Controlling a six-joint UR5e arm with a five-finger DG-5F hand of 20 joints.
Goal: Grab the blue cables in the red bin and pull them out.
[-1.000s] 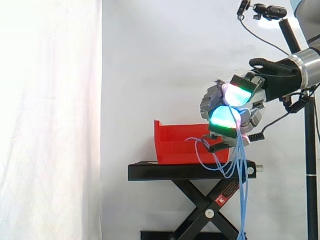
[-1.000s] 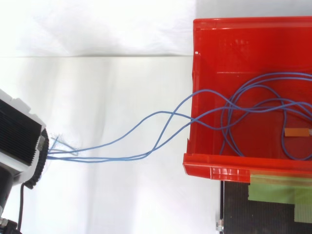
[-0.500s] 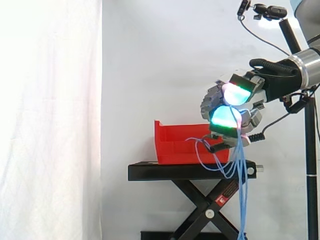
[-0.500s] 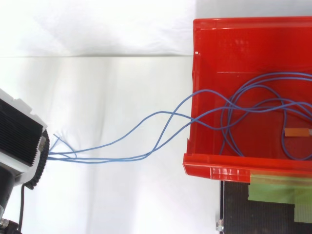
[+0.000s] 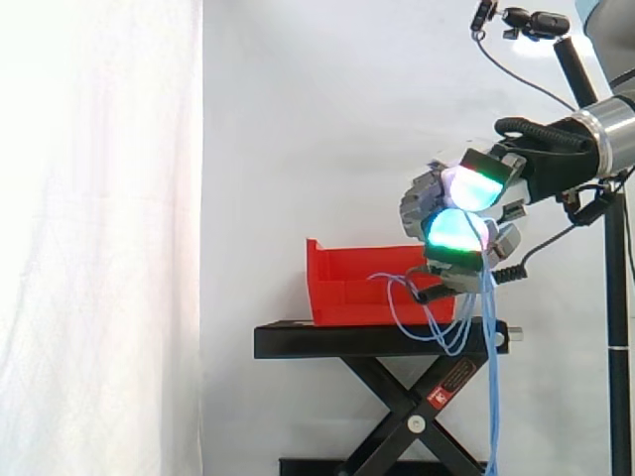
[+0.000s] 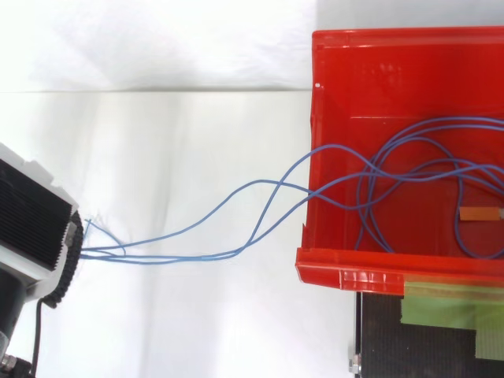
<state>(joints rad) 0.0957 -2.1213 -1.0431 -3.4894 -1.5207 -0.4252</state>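
A red bin (image 5: 377,288) stands on a black scissor stand (image 5: 382,341). Blue cables (image 6: 236,213) run from loops inside the bin (image 6: 409,260) over its edge toward my hand (image 6: 31,228) at the left of the top view. In the side view my hand (image 5: 458,213) hovers to the right of the bin and above its rim, fingers curled round the blue cables (image 5: 486,337). Some strands loop down beside the stand and long ends hang straight below the hand. The fingertips glow green and white.
A white curtain hangs behind the work. A black camera pole (image 5: 617,297) stands at the right edge. A small orange tag (image 6: 479,213) lies in the bin. Green tape (image 6: 449,303) marks the stand's top below the bin.
My hand has stayed in about the same place, with the cables in it. The hanging ends swung slightly to the right in the side view. The loops in the bin look the same.
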